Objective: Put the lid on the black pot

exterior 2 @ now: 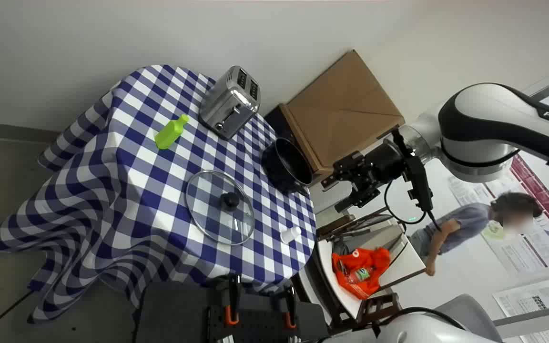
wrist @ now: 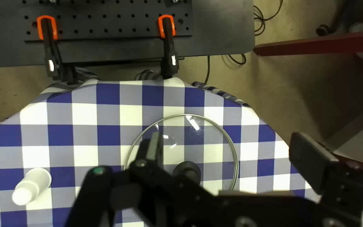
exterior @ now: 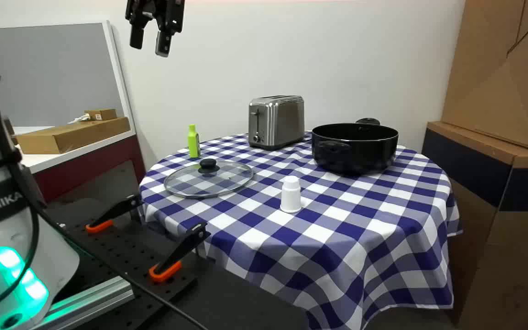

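The lid, a see-through glass disc with a dark knob, lies flat on the checkered table, knob up, in both exterior views (exterior: 220, 182) (exterior 2: 208, 209). In the wrist view the lid (wrist: 197, 135) is partly hidden behind my gripper's parts. The black pot (exterior: 354, 153) stands upright with no cover, and it also shows in an exterior view (exterior 2: 278, 166). It is out of the wrist view. My gripper (exterior: 149, 50) is open and empty, high above the table. It also shows in an exterior view (exterior 2: 333, 196) and in the wrist view (wrist: 227, 142), its fingers wide apart.
A silver toaster (exterior: 276, 121) stands left of the pot at the back. A green bottle (exterior: 194, 142) stands behind the lid. A white cup-like item (exterior: 290, 195) stands in front. Clamps (exterior: 179, 252) stick up at the near edge. Cardboard boxes (exterior: 497, 82) rise beside the table.
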You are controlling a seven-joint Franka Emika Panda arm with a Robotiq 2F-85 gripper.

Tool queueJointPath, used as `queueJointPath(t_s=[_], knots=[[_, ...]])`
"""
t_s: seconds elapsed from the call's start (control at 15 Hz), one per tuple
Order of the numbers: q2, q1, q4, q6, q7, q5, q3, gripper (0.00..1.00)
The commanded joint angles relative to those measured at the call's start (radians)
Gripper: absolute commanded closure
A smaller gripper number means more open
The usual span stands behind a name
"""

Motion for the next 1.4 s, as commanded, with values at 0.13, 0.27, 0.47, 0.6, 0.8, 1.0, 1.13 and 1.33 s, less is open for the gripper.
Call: queueJointPath(t_s=[0.13, 0.27, 0.47, 0.6, 0.8, 1.0, 1.13, 1.33], knots=[[0.001, -0.013, 0.001, -0.003, -0.006, 0.006, 0.011, 0.0], [0.001, -0.013, 0.001, -0.003, -0.006, 0.006, 0.011, 0.0], [0.054, -0.015, -0.023, 0.112, 0.012, 0.006, 0.035, 0.0], [0.122, -0.019, -0.047, 0.267, 0.041, -0.01, 0.067, 0.0], [0.262, -0.021, -0.065, 0.505, 0.099, -0.054, 0.117, 0.0], [0.439, -0.026, -0.038, 0.685, 0.173, -0.141, 0.162, 0.0], [0.553, -0.032, -0.006, 0.756, 0.238, -0.226, 0.179, 0.0], [0.684, -0.015, 0.056, 0.8, 0.329, -0.341, 0.173, 0.0]])
